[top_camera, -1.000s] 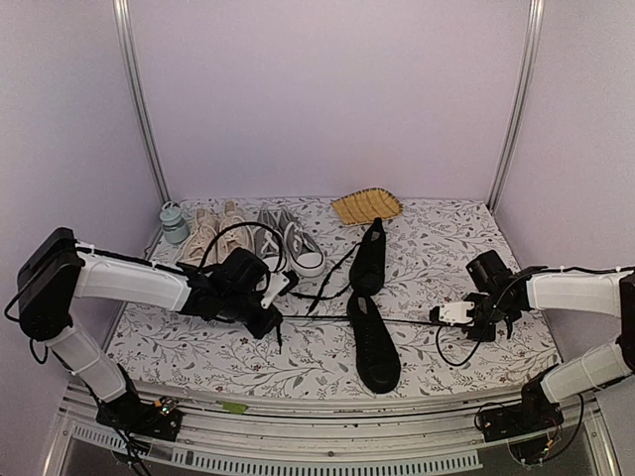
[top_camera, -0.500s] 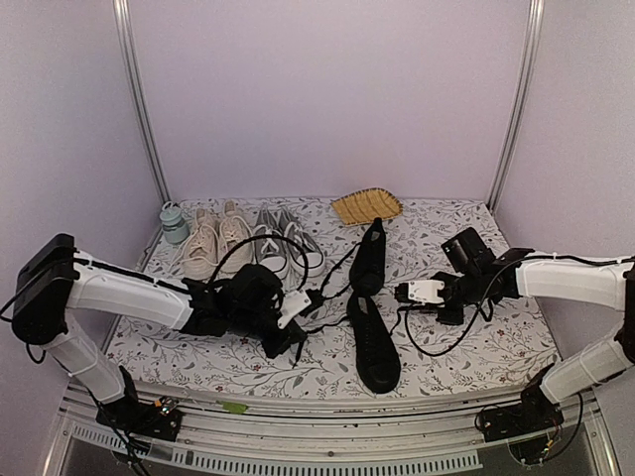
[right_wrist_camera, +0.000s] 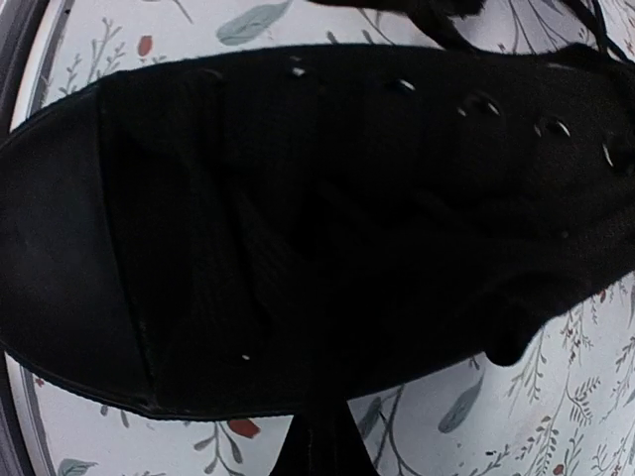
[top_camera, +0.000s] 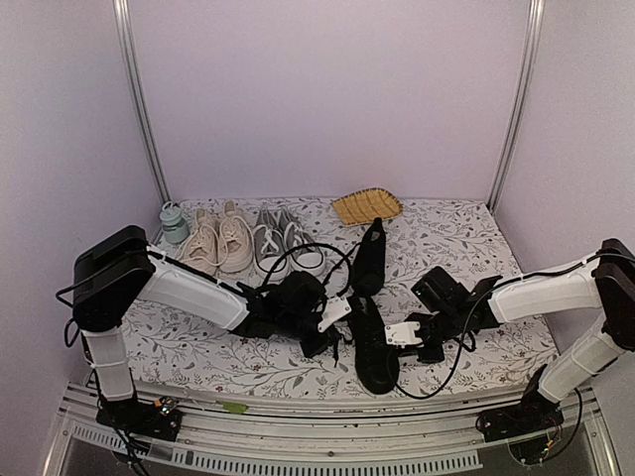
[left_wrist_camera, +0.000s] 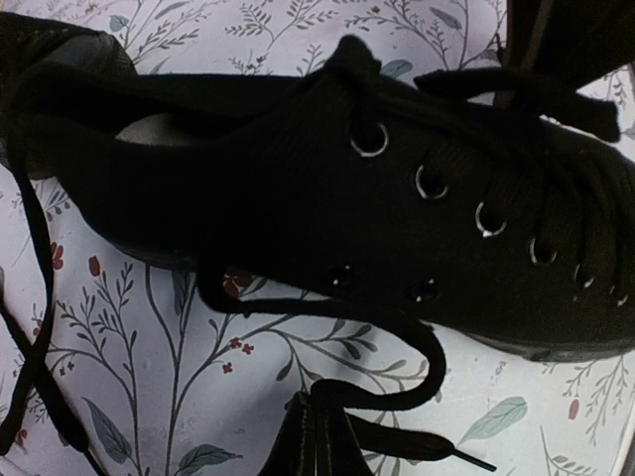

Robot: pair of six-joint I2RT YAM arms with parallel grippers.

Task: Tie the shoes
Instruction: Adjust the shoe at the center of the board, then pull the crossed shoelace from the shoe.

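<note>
two shoes, top view: the near black shoe [top_camera: 375, 359] lies mid-table, toe toward the arm bases; the far black shoe [top_camera: 368, 256] lies just beyond it, nearly in line.
left gripper, top view: the left gripper [top_camera: 333, 315] sits low, just beside the near black shoe's left flank.
right gripper, top view: the right gripper [top_camera: 401, 333] sits low, just beside the same shoe's right flank.
left wrist view, jaws: fully closed, pinching the lace [left_wrist_camera: 433, 369] where a slack loop of it curls back below the eyelets [left_wrist_camera: 432, 182].
right wrist view, jaws: fully closed; the shoe's upper fills the view; whether any lace is pinched cannot be told.
step in hand: judged to be drawing the lace across the near black shoe to form a crossing or knot.
procedure: keep the pinch firm; pull evenly and low over the cloth; do not drag the shoe sideways or into the far black shoe; keep the slack loop off the fingertips.
count, shoes: two black, two beige shoes [top_camera: 218, 243], two grey shoes [top_camera: 285, 243].
count, other: one woven tray [top_camera: 366, 206], one small jar [top_camera: 175, 222], two arms.
</note>
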